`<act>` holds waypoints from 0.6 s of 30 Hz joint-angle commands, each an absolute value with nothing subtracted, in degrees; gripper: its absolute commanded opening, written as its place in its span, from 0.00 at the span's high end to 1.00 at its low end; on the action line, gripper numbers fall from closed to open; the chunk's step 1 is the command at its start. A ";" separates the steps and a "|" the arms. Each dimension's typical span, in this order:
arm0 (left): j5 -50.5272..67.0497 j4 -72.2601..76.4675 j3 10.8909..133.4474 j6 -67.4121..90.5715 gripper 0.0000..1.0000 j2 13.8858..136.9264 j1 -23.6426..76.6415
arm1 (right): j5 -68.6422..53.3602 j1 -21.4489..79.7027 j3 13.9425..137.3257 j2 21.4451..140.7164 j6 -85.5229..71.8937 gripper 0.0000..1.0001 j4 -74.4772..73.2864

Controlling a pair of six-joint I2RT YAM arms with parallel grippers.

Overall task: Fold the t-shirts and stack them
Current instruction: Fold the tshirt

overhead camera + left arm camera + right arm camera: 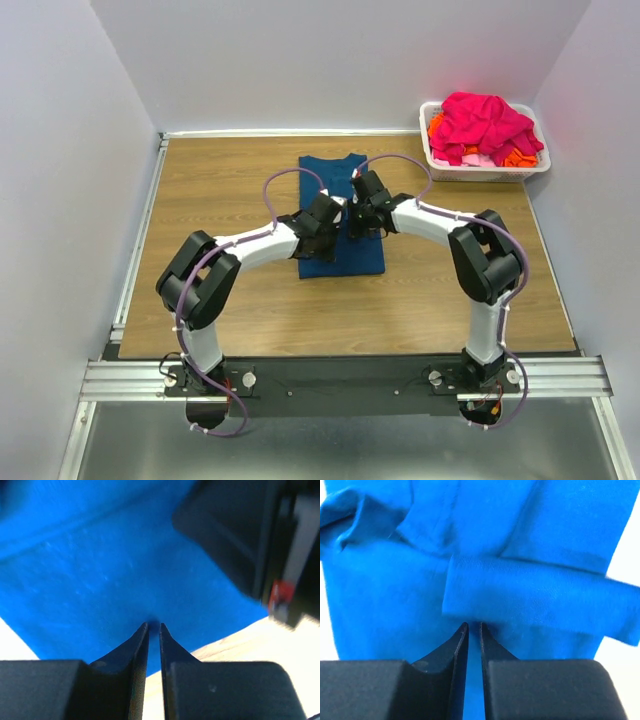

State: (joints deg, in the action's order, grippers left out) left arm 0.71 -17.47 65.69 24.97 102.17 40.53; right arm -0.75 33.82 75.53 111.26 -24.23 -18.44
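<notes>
1. A white plastic basket (483, 170) sits at the upper right of the overhead view, at the far right corner of the wooden table (220, 180). It is heaped above its rim with crumpled magenta-pink t-shirts (485, 120). Orange t-shirts (520, 156) show beneath them along the right side.

2. A dark blue t-shirt (325, 172) lies flat at the centre of the table, well apart from the basket. Its neckline points toward the far edge and its sides are turned in to make a narrow rectangle. In the right wrist view a folded sleeve (535, 600) lies as a band across the body of the shirt.

3. The left gripper (154, 626) reaches in from the left of centre and hangs low over the blue cloth. Its fingers stand almost together, leaving only a thin slit, and the tips are right at the fabric near the shirt's edge. Whether any cloth is pinched between them cannot be told.

4. The right gripper (474, 626) meets it from the right, just beside it over the middle of the shirt. Its jaws show the same thin slit, with the tips just below the sleeve band. Here too it cannot be told whether anything is held.
</notes>
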 commanded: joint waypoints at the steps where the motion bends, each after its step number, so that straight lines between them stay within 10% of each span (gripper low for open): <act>1: 4.22 -19.16 64.25 24.79 0.79 102.83 40.61 | 1.74 33.66 77.86 114.95 -24.96 0.79 -14.68; 18: 5.10 -18.19 53.97 26.36 0.79 95.55 42.01 | 0.98 27.77 103.09 124.46 -18.20 0.73 -14.76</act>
State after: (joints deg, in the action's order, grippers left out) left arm 3.66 -15.66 56.93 25.23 98.65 41.30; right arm 2.61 27.99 99.39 123.76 -21.04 -15.73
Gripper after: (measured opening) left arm 0.213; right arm 0.260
